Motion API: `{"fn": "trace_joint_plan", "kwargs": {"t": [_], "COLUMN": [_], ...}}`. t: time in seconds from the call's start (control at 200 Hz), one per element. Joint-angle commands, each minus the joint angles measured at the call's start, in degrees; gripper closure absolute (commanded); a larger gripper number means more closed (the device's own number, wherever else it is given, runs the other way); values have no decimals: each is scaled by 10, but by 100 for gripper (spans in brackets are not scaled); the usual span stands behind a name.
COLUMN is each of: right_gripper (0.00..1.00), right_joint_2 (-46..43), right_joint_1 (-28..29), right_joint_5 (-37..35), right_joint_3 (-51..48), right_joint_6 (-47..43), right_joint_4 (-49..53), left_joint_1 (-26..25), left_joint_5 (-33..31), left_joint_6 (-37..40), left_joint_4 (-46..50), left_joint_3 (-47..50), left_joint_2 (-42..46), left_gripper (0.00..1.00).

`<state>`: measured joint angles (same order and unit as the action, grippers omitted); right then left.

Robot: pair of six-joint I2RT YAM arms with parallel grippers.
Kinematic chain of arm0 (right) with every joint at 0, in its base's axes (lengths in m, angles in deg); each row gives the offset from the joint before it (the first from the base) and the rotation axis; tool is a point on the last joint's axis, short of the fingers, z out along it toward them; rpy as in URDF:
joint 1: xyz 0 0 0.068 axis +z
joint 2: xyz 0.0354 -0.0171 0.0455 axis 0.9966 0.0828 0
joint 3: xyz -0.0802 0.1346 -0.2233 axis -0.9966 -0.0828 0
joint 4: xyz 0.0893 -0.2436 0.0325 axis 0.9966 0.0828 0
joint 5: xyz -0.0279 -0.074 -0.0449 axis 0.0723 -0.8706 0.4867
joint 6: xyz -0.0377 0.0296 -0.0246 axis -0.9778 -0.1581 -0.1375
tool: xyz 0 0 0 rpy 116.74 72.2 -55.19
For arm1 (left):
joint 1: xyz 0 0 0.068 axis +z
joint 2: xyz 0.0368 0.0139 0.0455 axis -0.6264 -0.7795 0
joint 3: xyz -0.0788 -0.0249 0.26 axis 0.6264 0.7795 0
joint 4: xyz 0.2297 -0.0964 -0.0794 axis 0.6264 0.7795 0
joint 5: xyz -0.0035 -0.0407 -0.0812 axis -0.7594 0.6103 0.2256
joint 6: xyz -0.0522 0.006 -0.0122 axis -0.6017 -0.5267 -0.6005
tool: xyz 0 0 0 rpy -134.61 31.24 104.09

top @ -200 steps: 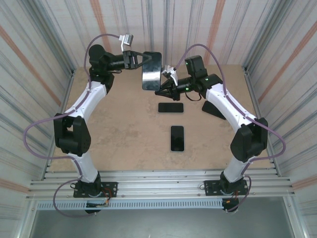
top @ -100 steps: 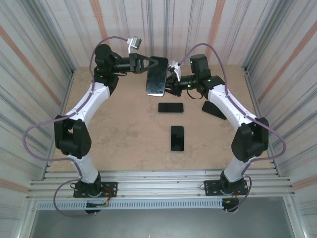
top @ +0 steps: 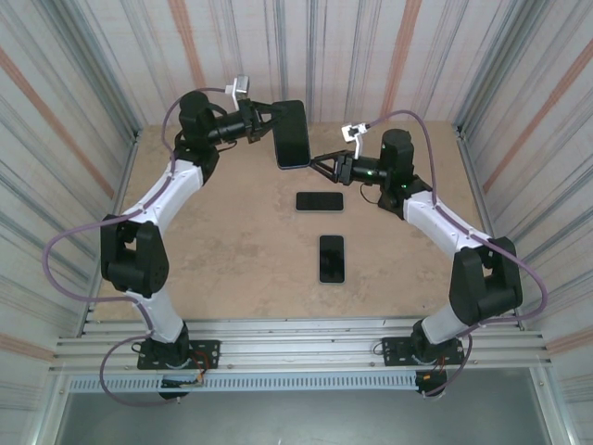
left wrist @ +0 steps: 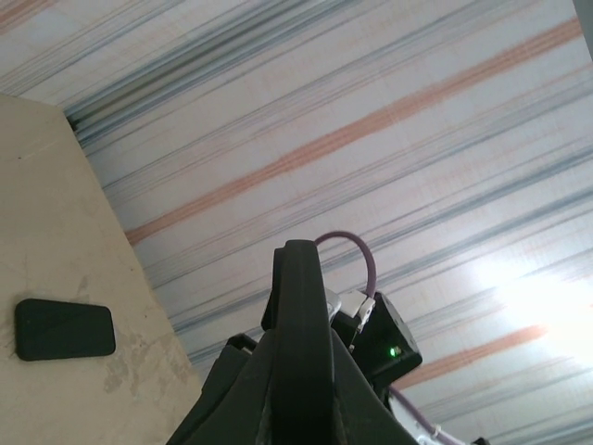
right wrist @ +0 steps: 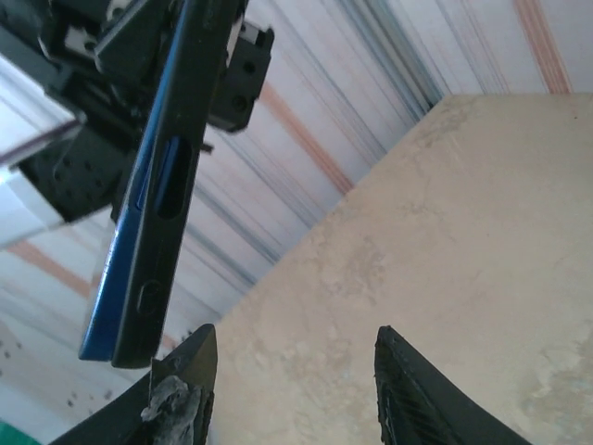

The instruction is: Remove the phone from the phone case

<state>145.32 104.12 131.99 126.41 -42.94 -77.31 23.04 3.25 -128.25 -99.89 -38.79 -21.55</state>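
R jaws backed off phone (top: pixel 292 134), now open; L jaws clamped on its edge.

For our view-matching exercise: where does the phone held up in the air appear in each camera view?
Top external: raised phone upper centre, above the table.
Left wrist: phone edge-on at bottom centre; table at left.
Right wrist: phone shows its blue edge, left side; table at right.
Shared landmark: the tan table.

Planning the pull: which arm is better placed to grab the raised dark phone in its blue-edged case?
Right, probably: the right gripper is open, free beside the dark cased phone; the left gripper is shut on it.
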Motion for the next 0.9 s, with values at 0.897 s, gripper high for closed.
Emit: {"fn": "trace_joint_plan", "kwargs": {"t": [0.897], "right_gripper": [62], "right_joint_2": [4], "right_joint_1": [4], "right_joint_5": [14], "right_joint_3": [-2], "right_joint_6": [140], "right_joint_4": [-151], "left_joint_1": [1], "left_joint_5": [-29], "left_joint_6": [-39], "left_joint_4": [-50], "left_joint_3": [4], "left_joint_2": [27], "left_gripper": [100]}}
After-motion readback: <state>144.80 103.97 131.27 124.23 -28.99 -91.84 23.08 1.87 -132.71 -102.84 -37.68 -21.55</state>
